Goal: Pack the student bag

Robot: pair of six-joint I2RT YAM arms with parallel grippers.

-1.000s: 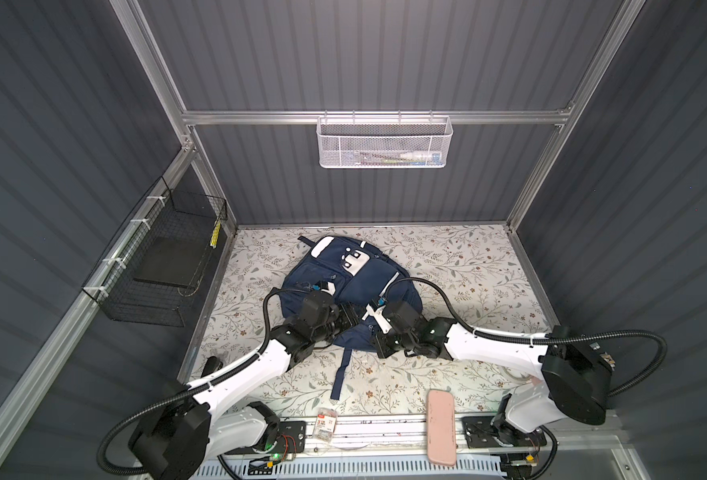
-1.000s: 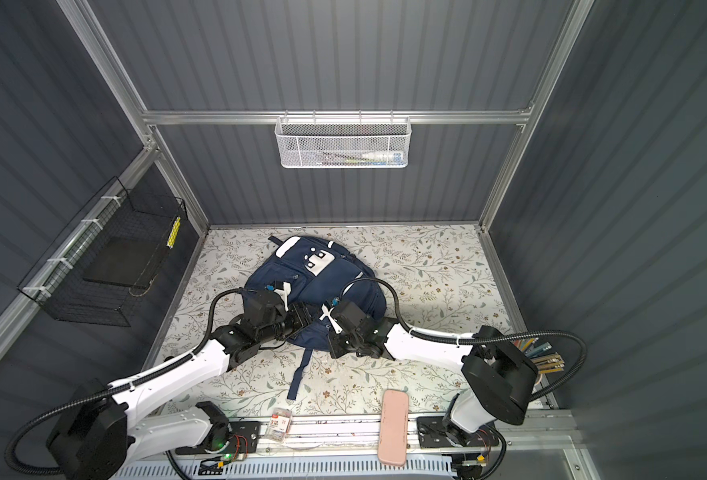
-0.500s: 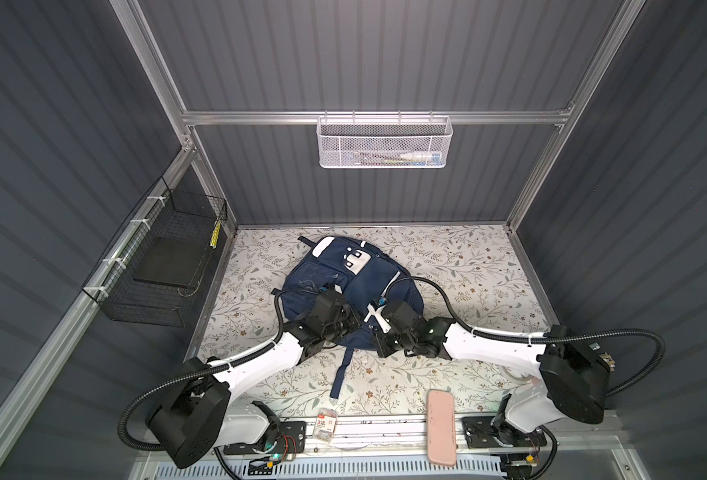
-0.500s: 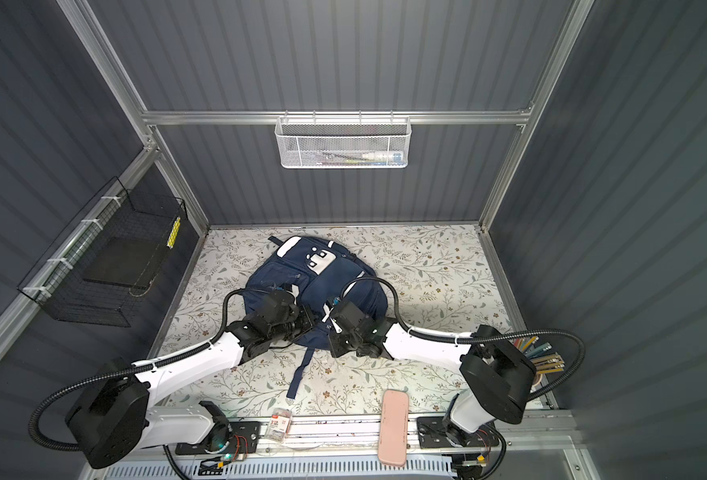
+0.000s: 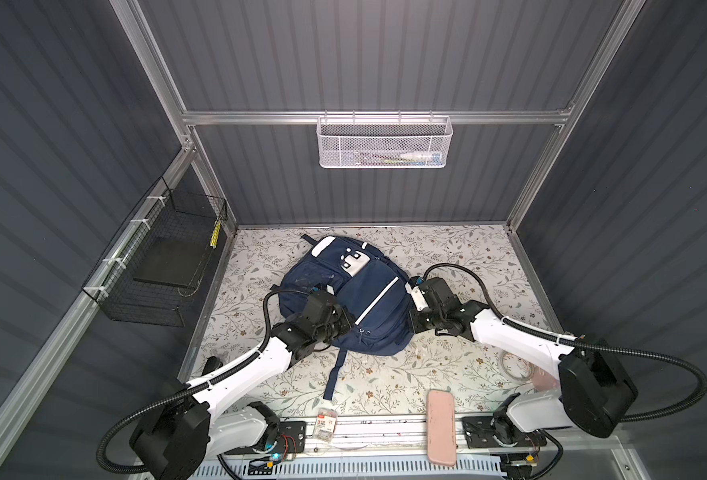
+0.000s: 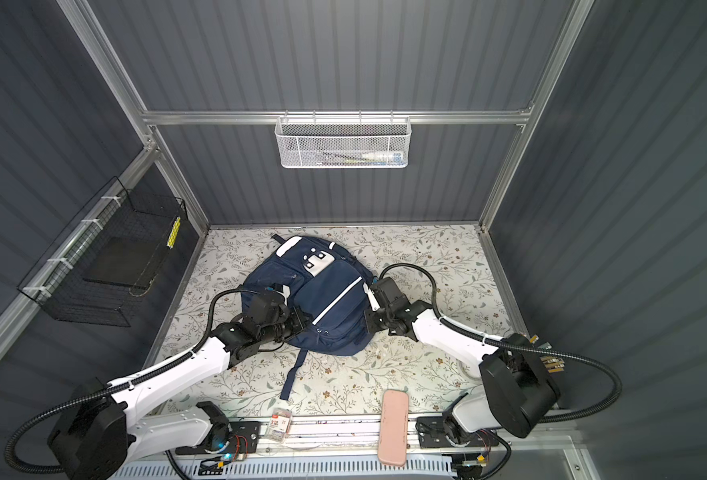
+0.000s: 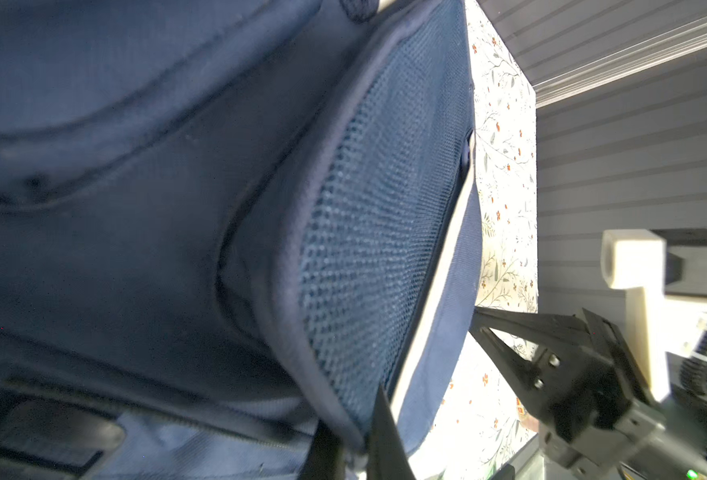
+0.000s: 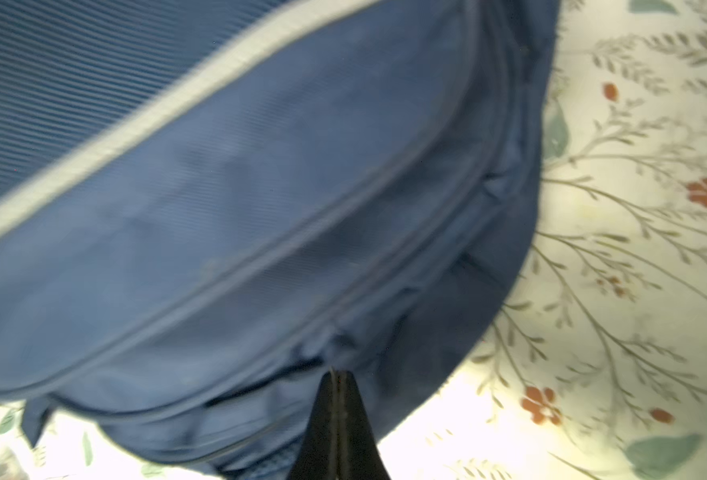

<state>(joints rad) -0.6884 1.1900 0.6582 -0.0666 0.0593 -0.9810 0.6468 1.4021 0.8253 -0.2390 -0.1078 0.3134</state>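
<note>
Navy student bag [image 5: 378, 332], contents hidden

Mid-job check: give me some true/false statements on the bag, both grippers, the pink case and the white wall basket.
1. The student bag lies on the floral table between the two arms. True.
2. The left gripper hangs open above the bag. False: it is shut on the edge of the bag's mesh side pocket.
3. The right gripper is shut, with its tips against the bag. True.
4. The pink case is packed inside the bag. False: it lies outside, at the front edge of the workspace.
5. The white mesh basket on the back wall is empty. False: slim items lie in it.
</note>
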